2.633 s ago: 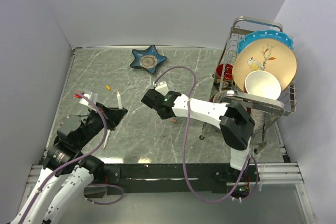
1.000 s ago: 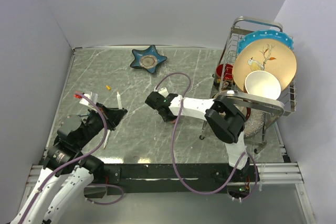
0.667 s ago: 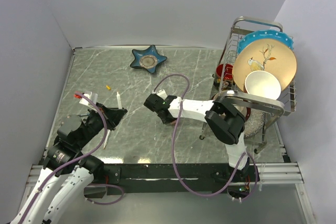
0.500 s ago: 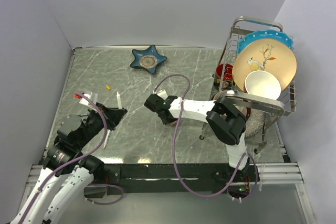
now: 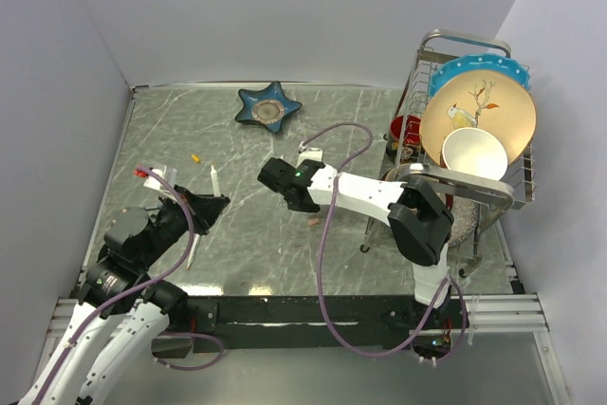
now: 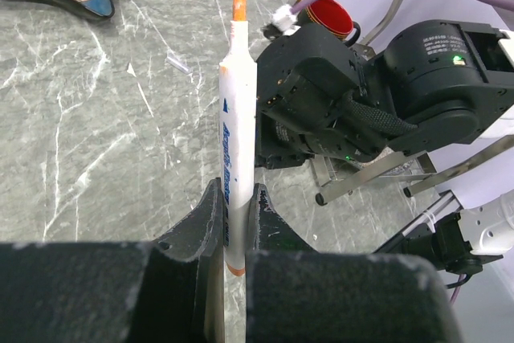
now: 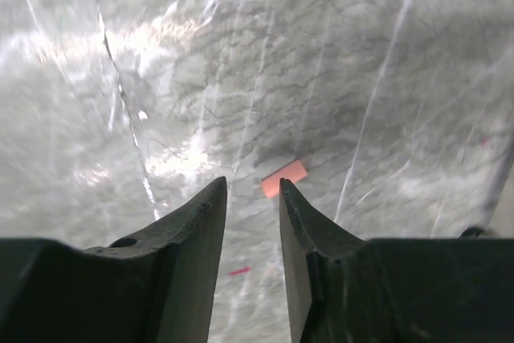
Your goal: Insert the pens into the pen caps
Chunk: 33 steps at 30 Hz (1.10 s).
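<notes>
2 grippers, 2 pens, 2 caps.
left gripper pinches one pen, axis across fingers, orange tip up; right gripper parted, empty, just behind orange cap. other pen lies near-to-far on table, away from yellow cap.

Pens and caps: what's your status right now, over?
Left gripper shut on a pen. Right gripper open, empty; orange cap loose just past its tips. Second pen and yellow cap lie loose, apart. Nothing seen in the way.
</notes>
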Motion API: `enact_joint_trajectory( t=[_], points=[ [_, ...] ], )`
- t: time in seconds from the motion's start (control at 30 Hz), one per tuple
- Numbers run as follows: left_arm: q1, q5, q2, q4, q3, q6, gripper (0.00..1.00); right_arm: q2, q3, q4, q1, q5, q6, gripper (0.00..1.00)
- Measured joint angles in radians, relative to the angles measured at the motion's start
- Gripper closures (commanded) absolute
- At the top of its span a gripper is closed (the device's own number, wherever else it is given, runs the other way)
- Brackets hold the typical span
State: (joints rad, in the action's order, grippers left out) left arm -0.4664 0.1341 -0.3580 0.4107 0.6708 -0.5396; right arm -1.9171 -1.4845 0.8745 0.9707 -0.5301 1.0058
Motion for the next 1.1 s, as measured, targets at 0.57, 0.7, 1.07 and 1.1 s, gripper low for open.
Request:
enact_joint_trajectory(
  t=[0.57, 0.7, 1.07, 1.1],
  points=[
    [0.000, 0.000, 0.001, 0.000, 0.000, 0.000, 0.99, 0.000, 0.007, 0.164, -0.016, -0.011, 0.422, 0.52],
    [0.000, 0.000, 0.001, 0.000, 0.000, 0.000, 0.99, -0.002, 0.013, 0.163, -0.021, -0.004, 0.446, 0.51],
    [0.000, 0.000, 0.001, 0.000, 0.000, 0.000, 0.99, -0.040, 0.013, 0.160, -0.022, 0.023, 0.482, 0.51],
    [0.000, 0.000, 0.001, 0.000, 0.000, 0.000, 0.99, -0.048, 0.013, 0.160, -0.022, 0.024, 0.484, 0.51]
  ],
)
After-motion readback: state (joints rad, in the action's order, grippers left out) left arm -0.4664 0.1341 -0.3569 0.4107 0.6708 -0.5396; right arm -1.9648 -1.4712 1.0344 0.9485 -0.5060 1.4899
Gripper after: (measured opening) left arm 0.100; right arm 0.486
